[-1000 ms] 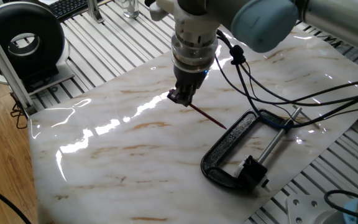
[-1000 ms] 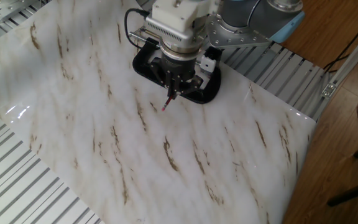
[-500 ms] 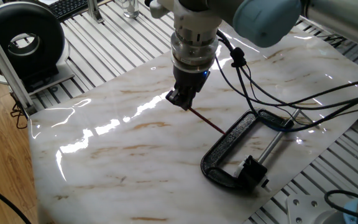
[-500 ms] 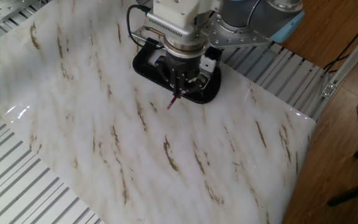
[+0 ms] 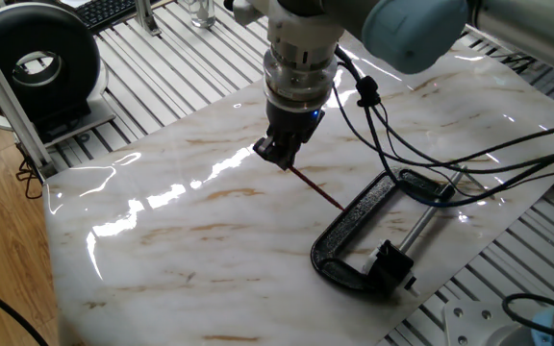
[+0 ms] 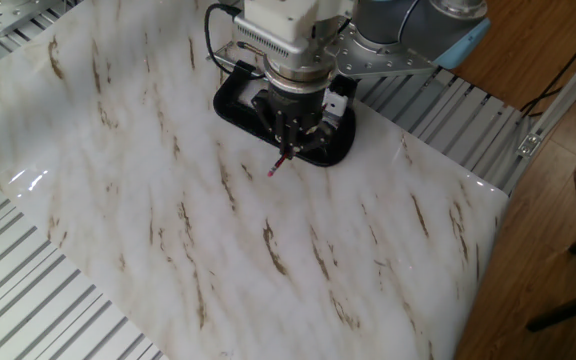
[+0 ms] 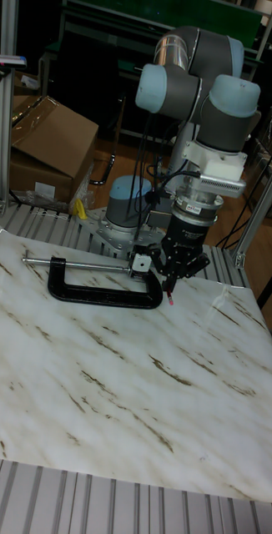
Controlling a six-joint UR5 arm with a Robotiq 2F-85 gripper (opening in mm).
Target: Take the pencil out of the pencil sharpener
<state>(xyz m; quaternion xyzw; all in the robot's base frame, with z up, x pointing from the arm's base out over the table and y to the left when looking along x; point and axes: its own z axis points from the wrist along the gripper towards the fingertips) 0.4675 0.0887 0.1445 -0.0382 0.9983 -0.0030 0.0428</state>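
Observation:
My gripper is shut on the upper end of the thin red pencil. The pencil slants down to the right, and its lower end reaches the frame of the big black clamp. The pencil sharpener, a small black block with whitish edges, sits at the clamp's near end, apart from the pencil's visible end. In the other fixed view the pencil's red end pokes out below the gripper. The tall fixed view shows the sharpener left of the gripper.
The marble board lies on a slatted metal table. The arm's cables hang over the clamp's screw rod. A black round device stands at the far left beside a metal post. A cardboard box lies behind the table.
The gripper has shifted slightly with the pencil in its grip, and the pencil's ends have moved a few pixels. The clamp and the sharpener have stayed in place.

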